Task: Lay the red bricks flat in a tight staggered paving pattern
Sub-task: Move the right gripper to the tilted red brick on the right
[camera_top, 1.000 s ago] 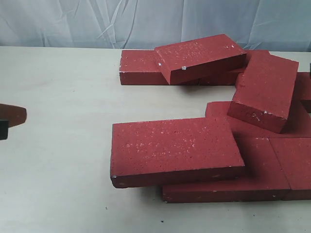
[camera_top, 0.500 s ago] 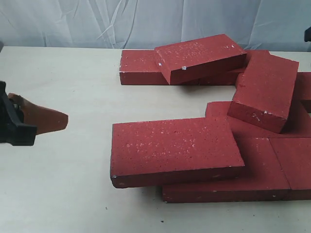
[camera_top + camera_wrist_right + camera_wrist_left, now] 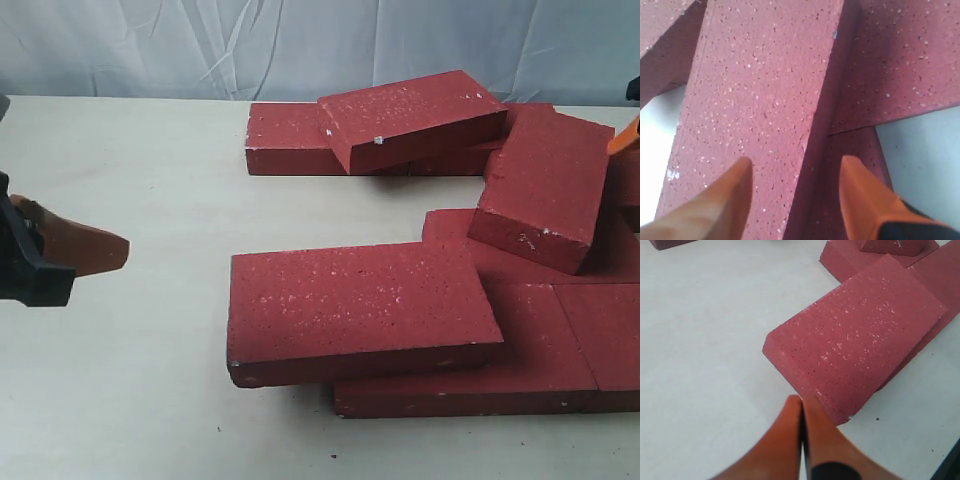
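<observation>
On the right half of the pale bench [image 3: 140,170] the red bricks [image 3: 520,355] lie in a loose heap. Some lie flat and touching, others are propped askew on them. The front brick [image 3: 365,310] rests tilted over the flat ones beneath it. The leaning brick [image 3: 545,185] slants at the far right. The left gripper [image 3: 801,402] hovers near the bench's left edge, well apart from the heap, its jaws pressed together on nothing. The right gripper [image 3: 796,160] hangs over the leaning brick with its fingers [image 3: 735,185] about half open and nothing in its grasp.
</observation>
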`<control>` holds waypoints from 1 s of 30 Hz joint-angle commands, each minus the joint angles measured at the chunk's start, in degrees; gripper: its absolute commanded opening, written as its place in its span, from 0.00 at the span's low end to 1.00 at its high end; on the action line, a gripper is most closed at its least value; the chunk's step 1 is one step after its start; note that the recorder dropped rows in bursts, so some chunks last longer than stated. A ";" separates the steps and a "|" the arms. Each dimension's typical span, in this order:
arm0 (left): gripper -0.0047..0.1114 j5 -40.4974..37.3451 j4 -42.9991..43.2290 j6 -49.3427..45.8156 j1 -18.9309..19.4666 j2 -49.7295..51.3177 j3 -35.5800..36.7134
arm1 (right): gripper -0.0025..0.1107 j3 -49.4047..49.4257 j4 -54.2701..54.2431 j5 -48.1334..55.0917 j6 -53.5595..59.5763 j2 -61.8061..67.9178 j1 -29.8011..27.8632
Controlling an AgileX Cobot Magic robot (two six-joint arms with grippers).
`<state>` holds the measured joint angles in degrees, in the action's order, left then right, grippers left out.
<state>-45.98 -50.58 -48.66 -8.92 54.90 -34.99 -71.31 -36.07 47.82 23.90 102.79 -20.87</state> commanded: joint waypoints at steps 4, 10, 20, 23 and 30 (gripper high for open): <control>0.04 1.07 -0.14 0.31 -0.40 0.12 -0.20 | 0.43 -0.46 -0.49 -3.84 2.12 3.89 1.64; 0.04 1.16 0.07 0.31 -0.40 0.12 -0.20 | 0.43 -0.46 -0.15 -4.52 2.12 6.69 1.64; 0.04 1.98 0.08 0.23 -0.40 0.12 -0.20 | 0.43 -0.69 -2.40 -2.79 3.18 7.45 1.72; 0.04 2.08 0.08 0.23 -0.40 0.12 -0.20 | 0.47 -2.03 -3.30 1.31 3.28 7.24 1.19; 0.04 2.08 -0.04 0.23 -0.40 0.12 -0.20 | 0.67 -5.44 -4.55 7.07 0.18 7.10 -0.39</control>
<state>-44.20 -50.47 -48.66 -8.92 54.90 -34.99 -75.75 -40.34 53.56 25.59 110.33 -20.50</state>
